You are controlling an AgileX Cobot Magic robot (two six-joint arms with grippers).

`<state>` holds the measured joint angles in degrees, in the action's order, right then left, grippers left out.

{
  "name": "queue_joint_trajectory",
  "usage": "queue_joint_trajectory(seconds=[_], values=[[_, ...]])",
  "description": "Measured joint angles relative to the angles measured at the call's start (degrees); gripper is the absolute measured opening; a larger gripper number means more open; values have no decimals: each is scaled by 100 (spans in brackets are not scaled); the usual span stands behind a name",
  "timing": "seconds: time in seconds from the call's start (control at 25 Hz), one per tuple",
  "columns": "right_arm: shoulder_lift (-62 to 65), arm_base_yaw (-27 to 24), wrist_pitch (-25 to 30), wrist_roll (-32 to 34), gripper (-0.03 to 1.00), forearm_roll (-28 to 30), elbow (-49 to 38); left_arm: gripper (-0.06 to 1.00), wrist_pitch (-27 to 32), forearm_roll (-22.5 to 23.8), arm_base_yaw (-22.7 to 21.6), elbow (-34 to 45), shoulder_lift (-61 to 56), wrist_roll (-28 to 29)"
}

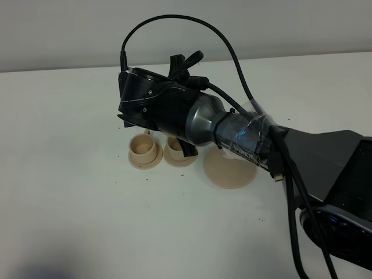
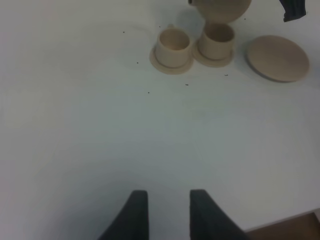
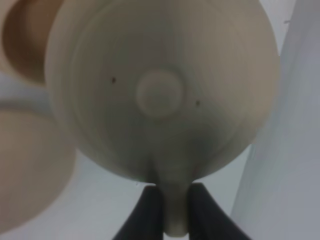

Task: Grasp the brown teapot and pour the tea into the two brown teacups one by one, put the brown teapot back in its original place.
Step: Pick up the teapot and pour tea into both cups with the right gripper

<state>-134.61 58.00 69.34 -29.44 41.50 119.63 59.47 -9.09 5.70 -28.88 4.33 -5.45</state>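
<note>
Teapot (image 3: 159, 93): beige-tan, squat, round; knobbed lid w/ two dark specks. Straight handle clamped betw. R claw (image 3: 175, 202) fingers, body just ahead of claw, over a teacup (image 2: 216, 40). L claw (image 2: 169, 212) fingers apart.

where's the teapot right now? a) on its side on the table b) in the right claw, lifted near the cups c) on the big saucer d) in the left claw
b: the right claw is shut on the handle of the teapot, the big saucer is bare, and the left claw is open with nothing in it.
</note>
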Motion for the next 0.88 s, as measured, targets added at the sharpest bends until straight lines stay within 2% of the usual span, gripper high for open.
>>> queue_joint_trajectory(seconds=[0.36,0.88], values=[[-78,198,56,-55,11,475,0,23,0,0,0,0,0,0],[-192,312,51,-222,11,664,0,23,0,0,0,0,0,0]])
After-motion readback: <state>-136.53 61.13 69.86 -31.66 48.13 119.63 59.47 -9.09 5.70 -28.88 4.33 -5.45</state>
